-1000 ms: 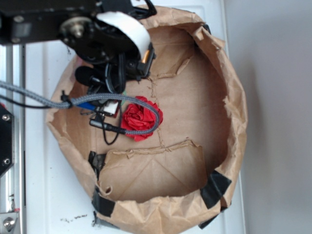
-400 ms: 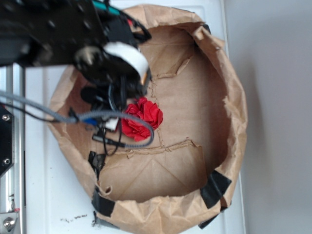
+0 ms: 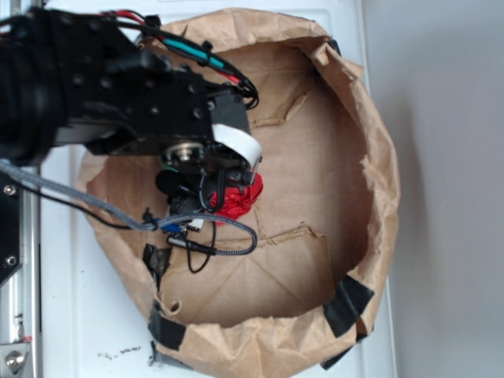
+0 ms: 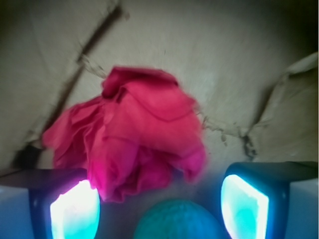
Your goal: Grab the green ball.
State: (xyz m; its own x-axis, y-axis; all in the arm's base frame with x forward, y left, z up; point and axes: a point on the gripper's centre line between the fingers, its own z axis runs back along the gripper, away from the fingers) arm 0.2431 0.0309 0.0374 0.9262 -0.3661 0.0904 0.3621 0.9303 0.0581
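The green ball (image 4: 174,221) shows as a teal dome at the bottom edge of the wrist view, low between my two glowing fingers (image 4: 75,211). My gripper (image 4: 159,206) is open, one finger on each side of the ball and neither one touching it. Just beyond the ball lies the crumpled red wad (image 4: 134,144), overlapping the left finger's tip. In the exterior view the black arm (image 3: 150,102) hangs over the left of the paper bag and hides the ball. The lower right part of the red wad (image 3: 244,197) shows from under it.
The floor and raised crumpled walls of a brown paper bag (image 3: 378,157) surround the work area, with black tape (image 3: 346,303) at its front corners. A folded flap (image 3: 252,276) lies at the front. A braided cable (image 3: 228,248) loops below the wrist. White table (image 3: 87,315) lies outside.
The arm has swung from the bag's back-left corner toward the front, down over the red wad, which it now partly covers in the exterior view.
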